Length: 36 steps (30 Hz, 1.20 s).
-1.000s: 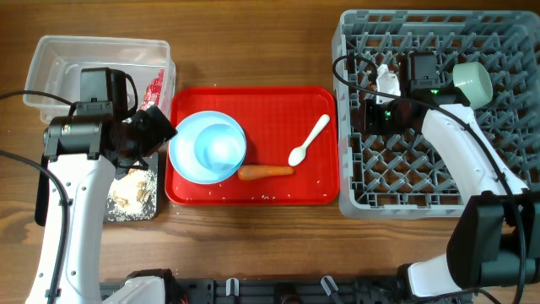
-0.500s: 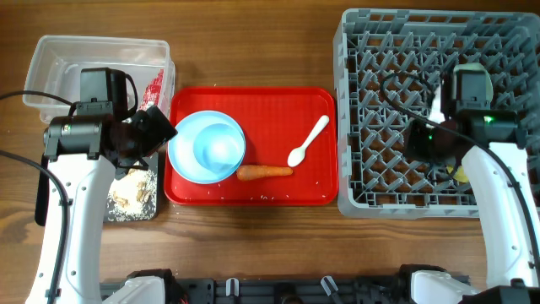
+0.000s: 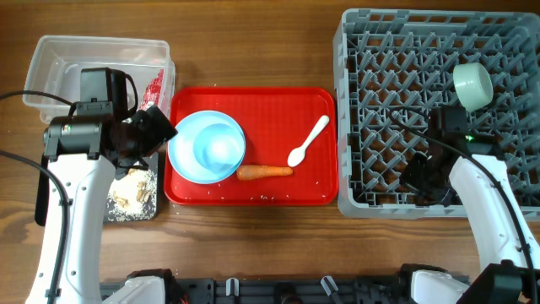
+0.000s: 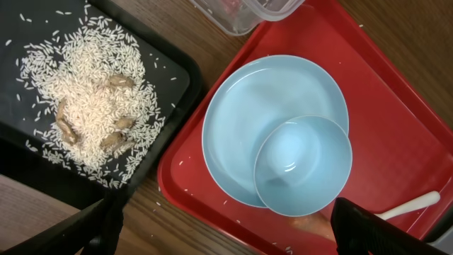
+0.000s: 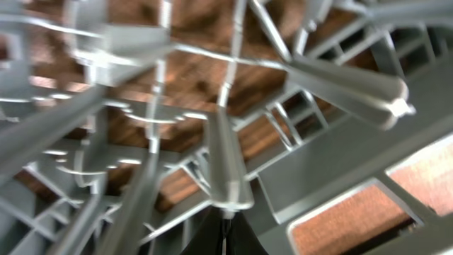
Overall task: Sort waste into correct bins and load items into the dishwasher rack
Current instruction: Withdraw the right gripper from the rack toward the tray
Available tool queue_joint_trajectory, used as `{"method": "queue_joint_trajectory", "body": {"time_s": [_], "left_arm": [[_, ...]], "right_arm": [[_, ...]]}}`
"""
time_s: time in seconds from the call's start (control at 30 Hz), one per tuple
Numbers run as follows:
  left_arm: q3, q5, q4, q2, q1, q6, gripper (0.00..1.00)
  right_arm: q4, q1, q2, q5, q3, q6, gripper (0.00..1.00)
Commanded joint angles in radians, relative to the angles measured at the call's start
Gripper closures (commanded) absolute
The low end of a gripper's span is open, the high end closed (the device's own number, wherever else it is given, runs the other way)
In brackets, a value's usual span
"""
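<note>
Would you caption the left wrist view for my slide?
Blue bowl on blue plate on red tray, beside rice-strewn black tray.

The red serving tray (image 3: 253, 105) is showing plain glossy red against the brown, wood-grained table (image 3: 253, 42). On the tray's left half, the plate (image 3: 186, 148) and the bowl (image 3: 224, 152) are both showing the same light blue. By its front edge the carrot (image 3: 265, 172) is glowing orange, and the spoon (image 3: 308, 141) is showing white. At the table's left edge, wood is showing through the clear tub (image 3: 84, 59), with a red wrapper (image 3: 154, 84) inside. The black tray (image 4: 177, 78) is carrying speckled pale rice (image 4: 85, 71) with brownish bits. At the table's right edge, the rack (image 3: 380, 51) is showing a grey lattice, with a mint-green bowl (image 3: 472, 84) in it.
</note>
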Motion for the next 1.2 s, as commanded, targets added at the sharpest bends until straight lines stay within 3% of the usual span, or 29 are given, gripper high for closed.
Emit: {"method": "queue_joint_trajectory", "body": {"time_s": [0.0,0.13,0.57,1.17], "left_arm": [[0.003,0.004,-0.001,-0.005,0.005,0.005,0.05],[0.003,0.004,-0.001,-0.005,0.005,0.005,0.05],[0.003,0.004,-0.001,-0.005,0.005,0.005,0.04],[0.003,0.004,0.0,-0.005,0.005,0.005,0.04]], "right_arm": [[-0.023,-0.027,0.003,0.029,-0.013,0.069,0.96],[-0.063,-0.06,0.003,0.037,-0.013,0.204,0.96],[-0.135,-0.075,0.003,0.067,-0.013,0.425,0.96],[-0.191,-0.075,0.003,0.093,-0.013,0.555,0.96]]}}
